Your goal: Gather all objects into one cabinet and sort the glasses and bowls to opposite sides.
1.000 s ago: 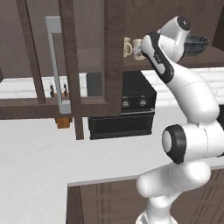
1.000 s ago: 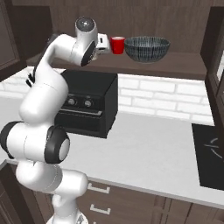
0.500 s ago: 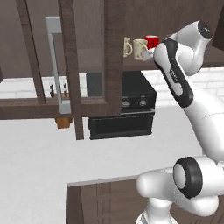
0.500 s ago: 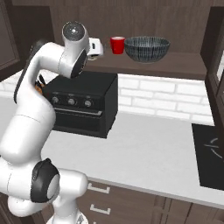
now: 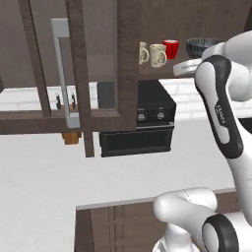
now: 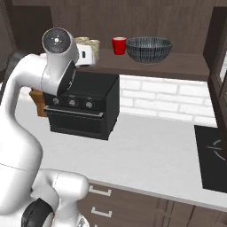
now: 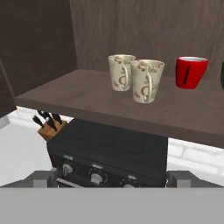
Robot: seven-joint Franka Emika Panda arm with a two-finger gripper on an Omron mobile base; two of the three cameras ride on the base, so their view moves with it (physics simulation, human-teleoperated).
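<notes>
**Shelf looks sorted, gripper holds nothing**

The gripper (image 7: 112,177) hangs released in front of the cabinet shelf (image 7: 87,103), its tips wide apart and holding nothing. Just ahead, two mugs (image 7: 138,79) stand touching; the red cup (image 7: 190,72) sits near them, the bowl (image 6: 148,48) beyond it at the far side. Everything appears gathered and sorted; little seems left, perhaps shutting the glass door (image 5: 83,74).

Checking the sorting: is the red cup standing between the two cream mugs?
No, the red cup stands to one side of both cream mugs.
</notes>
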